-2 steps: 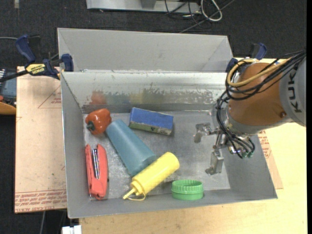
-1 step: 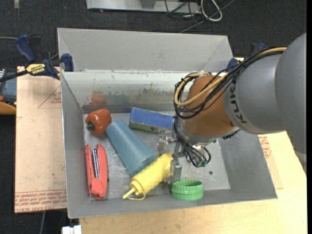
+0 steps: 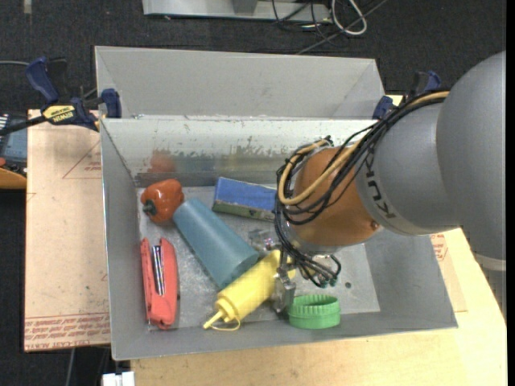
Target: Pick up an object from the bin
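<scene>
My gripper [image 3: 282,289] is low in the front middle of the bin, below the arm's orange wrist cover. It sits at the wide end of a yellow squeeze bottle [image 3: 244,293] that lies on its side with its nozzle pointing front-left. A green ring-shaped lid [image 3: 314,312] lies flat just right of the gripper, close to it. A light blue cylinder [image 3: 208,240] lies diagonally behind the bottle, its lower end against the bottle's wide end.
A blue block [image 3: 245,198] rests near the back wall, partly behind the wrist. A red-orange pepper [image 3: 162,200] sits at the back left. A red flat tool [image 3: 158,284] lies along the left wall.
</scene>
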